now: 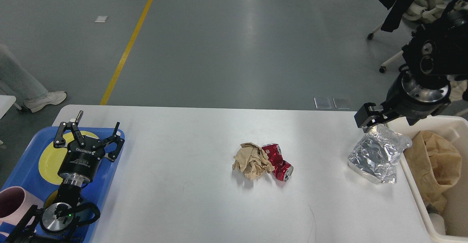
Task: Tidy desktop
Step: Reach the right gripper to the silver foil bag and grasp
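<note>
The white desktop [182,199] fills the lower view. A crumpled brown paper wad [251,160] and a crushed red can [279,162] lie touching each other near its middle. My right gripper [371,121] is at the desktop's right edge, open and empty above a crinkled silver foil bag [376,157], next to the cream bin. My left gripper [91,135] is open and empty, hovering over the blue tray [29,162] at the left.
The blue tray holds a yellow plate [49,160] and a pink cup [12,202]. The cream bin [416,195] at the right edge holds a brown paper bag [437,166]. A person's foot and office chairs are on the floor beyond.
</note>
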Motion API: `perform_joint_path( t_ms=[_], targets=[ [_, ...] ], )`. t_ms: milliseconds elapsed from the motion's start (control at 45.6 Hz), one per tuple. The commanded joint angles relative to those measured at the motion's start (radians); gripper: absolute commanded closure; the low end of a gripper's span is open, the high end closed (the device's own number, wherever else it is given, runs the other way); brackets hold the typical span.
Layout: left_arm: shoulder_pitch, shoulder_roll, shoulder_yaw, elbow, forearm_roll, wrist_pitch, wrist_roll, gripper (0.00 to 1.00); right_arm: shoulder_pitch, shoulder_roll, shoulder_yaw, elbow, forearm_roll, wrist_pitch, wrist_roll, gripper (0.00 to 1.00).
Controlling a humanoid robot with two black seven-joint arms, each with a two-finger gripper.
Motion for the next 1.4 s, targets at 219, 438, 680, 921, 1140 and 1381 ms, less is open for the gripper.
perform_joint_path(
  t_ms=[219,438,680,921,1140,1381],
  targets=[
    [0.000,0.000,0.000,-0.002,0.000,0.000,0.000,0.03,-0.524,0.024,0.155,-0.535,0.072,-0.087,-0.005,0.00],
    [0.000,0.000,0.000,-0.002,0.000,0.000,0.000,0.03,-0.809,0.091,0.188,-0.805,0.155,-0.278,-0.011,0.00],
    [0.000,0.000,0.000,-0.002,0.001,0.000,0.000,0.03,-1.071,0.193,0.244,-1.036,0.155,-0.382,-0.012,0.00],
    [0.000,0.000,0.000,-0.002,0.001,0.000,0.000,0.03,-1.188,0.225,0.283,-1.152,0.155,-0.440,-0.014,0.00],
    [0.000,0.000,0.000,-0.002,0.000,0.000,0.000,0.03,-1.199,0.226,0.298,-1.168,0.155,-0.442,-0.015,0.03],
    [0.000,0.000,0.000,-0.002,0.000,0.000,0.000,0.03,-1.226,0.236,0.300,-1.172,0.153,-0.445,-0.014,0.19]
  ],
)
